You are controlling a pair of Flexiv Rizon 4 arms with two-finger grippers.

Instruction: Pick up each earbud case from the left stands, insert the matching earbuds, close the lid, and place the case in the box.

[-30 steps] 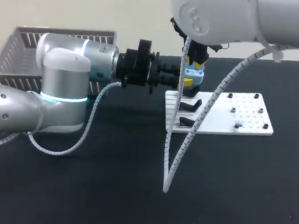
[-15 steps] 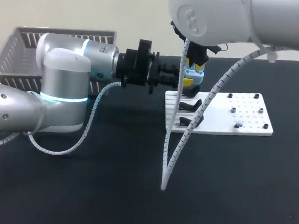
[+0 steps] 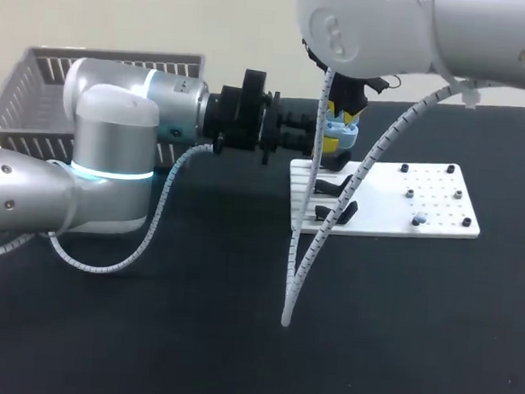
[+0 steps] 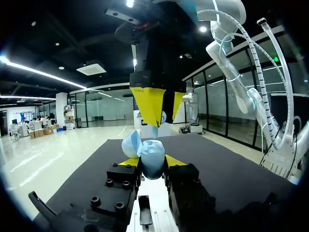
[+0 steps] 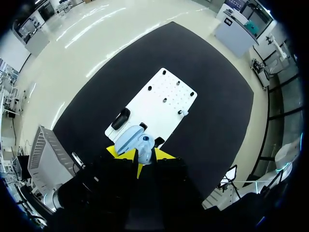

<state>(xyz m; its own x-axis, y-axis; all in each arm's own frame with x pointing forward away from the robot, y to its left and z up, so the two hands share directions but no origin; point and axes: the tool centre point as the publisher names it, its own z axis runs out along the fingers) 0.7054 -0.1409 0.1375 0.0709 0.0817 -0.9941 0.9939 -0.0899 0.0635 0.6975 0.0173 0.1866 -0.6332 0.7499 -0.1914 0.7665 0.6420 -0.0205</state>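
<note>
**Head view.** Left gripper (image 3: 328, 140), upper middle, comes in level and is clamped on the case (image 3: 343, 128). Right gripper (image 3: 346, 102) is directly above, pointing down. White board (image 3: 424, 204) lies right of centre on the black table (image 3: 190, 336); box (image 3: 27, 81) upper left.

**Left wrist view.** Case between the yellow tips, lid (image 4: 131, 144) open. Right gripper closed on an earbud (image 4: 162, 117) just above.

**Right wrist view.** Case straight beneath the earbud. Insertion likely calls for a short vertical descent.

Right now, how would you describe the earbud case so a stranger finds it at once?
Find the white board on the black table. Above its far left end, my left claw grips the earbud case: pale blue, rounded, lid open, unlike the black stands below.
</note>
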